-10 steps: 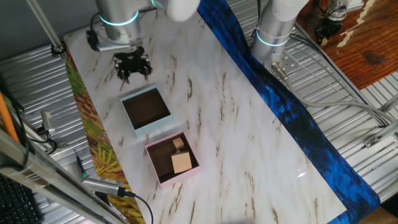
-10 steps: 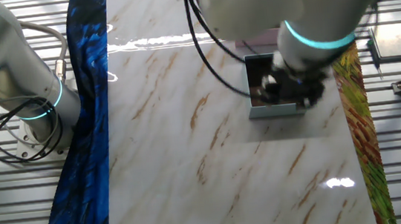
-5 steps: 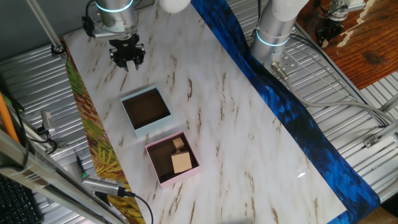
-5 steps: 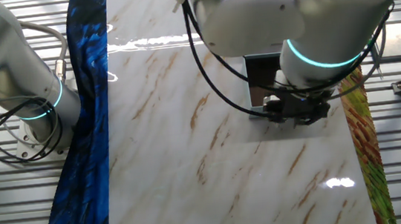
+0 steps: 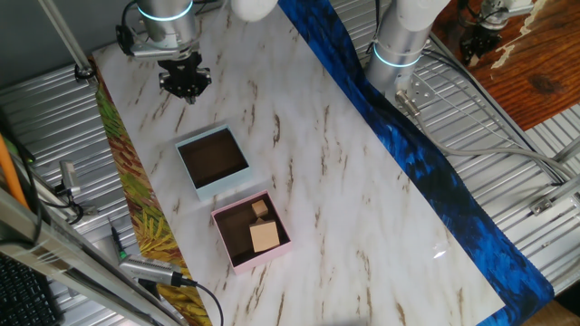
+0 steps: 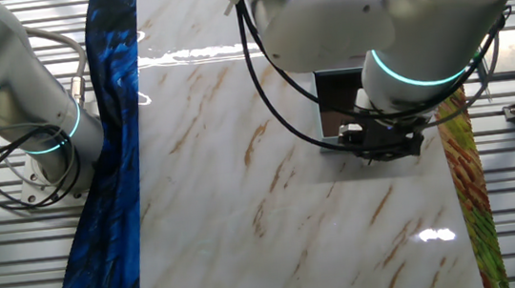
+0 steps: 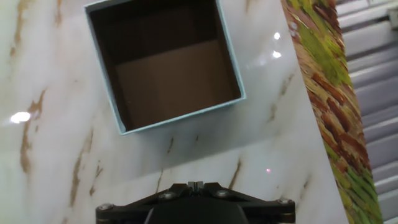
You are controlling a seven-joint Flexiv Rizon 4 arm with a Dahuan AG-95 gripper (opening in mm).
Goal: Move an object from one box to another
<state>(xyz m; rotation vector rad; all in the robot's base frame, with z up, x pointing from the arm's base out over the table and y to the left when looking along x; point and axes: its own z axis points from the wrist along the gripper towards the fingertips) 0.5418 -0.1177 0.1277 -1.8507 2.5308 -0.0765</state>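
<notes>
Since a second ago the gripper [image 5: 186, 84] has drawn away from the light-blue box [image 5: 212, 160], travelling toward the far corner of the marble table [image 5: 344, 190]; over the last half second it barely shifts, while both boxes and the blocks keep their places.

Taking the light-blue box as the landmark: in one fixed view the gripper hangs above bare marble beyond the box's far edge, apart from it, and its fingers appear drawn together with nothing between them. The pink box [image 5: 250, 231] sits just beside the light-blue box on its near side, corner close to corner, and holds two tan wooden blocks [image 5: 264, 235], the smaller one [image 5: 261, 209] nearer the light-blue box. Only this view shows the pink box and the blocks.

The other fixed view has the arm's bulky wrist covering most of the light-blue box [image 6: 335, 107]; only a dark strip of its inside shows, and the gripper [image 6: 384, 142] is a dark mass whose fingers cannot be made out.

The hand view looks straight down into the light-blue box [image 7: 165, 62]: dark brown floor, nothing in it, with a leaf-patterned strip [image 7: 329, 93] off to the side.
</notes>
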